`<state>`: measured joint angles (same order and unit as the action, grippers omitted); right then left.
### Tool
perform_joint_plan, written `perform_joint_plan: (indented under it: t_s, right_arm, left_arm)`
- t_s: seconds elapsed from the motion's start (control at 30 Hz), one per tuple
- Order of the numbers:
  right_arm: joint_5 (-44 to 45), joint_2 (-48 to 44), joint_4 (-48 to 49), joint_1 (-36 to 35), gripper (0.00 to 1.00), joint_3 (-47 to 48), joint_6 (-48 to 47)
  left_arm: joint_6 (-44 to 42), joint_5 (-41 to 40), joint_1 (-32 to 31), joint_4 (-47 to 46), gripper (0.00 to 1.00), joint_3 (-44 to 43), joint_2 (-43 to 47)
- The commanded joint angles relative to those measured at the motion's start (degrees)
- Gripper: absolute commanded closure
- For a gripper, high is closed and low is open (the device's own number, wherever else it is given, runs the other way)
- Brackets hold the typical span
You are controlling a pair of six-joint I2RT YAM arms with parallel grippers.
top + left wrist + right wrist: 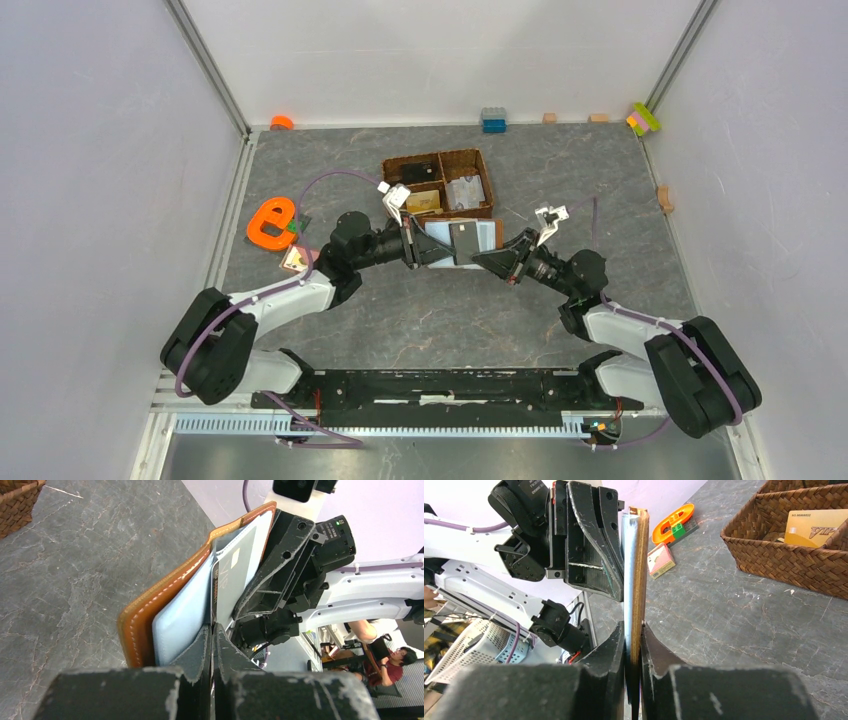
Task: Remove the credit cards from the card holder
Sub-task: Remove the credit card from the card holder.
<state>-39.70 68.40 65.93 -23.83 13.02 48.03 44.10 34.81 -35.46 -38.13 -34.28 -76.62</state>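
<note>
Left tool (212, 632) is pressing fully together on the near end of a grey card (237, 575). The card's dark edge is running straight into the gap between its fingers (197, 652).

Right tool (633, 626) is sitting at the far end of the holder (640, 570), fingers (616, 645) lying against both faces. That's looking like a narrow pinch on the leather edge, not a spread stance.

Holder is hanging open between the two tools, seemingly off the table (400, 310), pale inside turned toward the left tool. Card is lying against that pale inside, long axis running across the line from tool to tool.

So the pull is looking like a straight slide across that axis, back toward the left arm, with right only anchoring. Left is the arm on the card. Right isn't touching it as far as I can tell. Can't tell how much card is sitting in the pocket.

Risk: any skew and the card is binding in the pocket, or the holder is slipping from right's thin grip.

Basket (487, 180) is sitting just beyond the holder with a gold card (819, 527) lying in it, so that's likely the drop spot.
</note>
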Motion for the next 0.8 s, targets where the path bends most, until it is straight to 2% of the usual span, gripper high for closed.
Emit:
perform_joint_plan:
  t_s: [0.0,0.3,0.37,0.4,0.5,0.6,0.77]
  right_arm:
    - [0.3,-1.3,2.3,0.7,0.89,-0.3,0.0]
    - [-0.6,-0.2,6.1,1.6,0.95,-1.2,2.6]
    - [-1.7,1.0,8.2,1.6,0.95,-0.9,4.1]
    - [-2.3,1.9,9.7,1.6,0.96,-0.9,5.1]
    - [-4.3,4.9,18.0,1.4,0.98,-1.1,10.4]
    - [-6.1,7.7,23.6,1.1,1.00,-0.8,14.0]
    - [-6.1,8.3,22.5,0.3,1.00,-0.2,13.4]
  left_arm:
    - [2.0,-0.3,0.7,-3.6,0.98,0.3,0.4]
    - [2.0,0.3,0.9,-4.1,0.98,0.3,0.3]
    - [2.4,1.8,0.8,-5.4,0.90,0.2,-0.1]
    - [2.8,2.3,0.8,-6.2,0.83,0.2,-0.3]
    - [3.5,3.8,0.4,-7.7,0.69,-0.1,-1.3]
    - [3.7,4.4,0.2,-8.0,0.66,-0.4,-1.8]
    - [4.0,5.4,-0.1,-8.0,0.63,-1.0,-2.6]
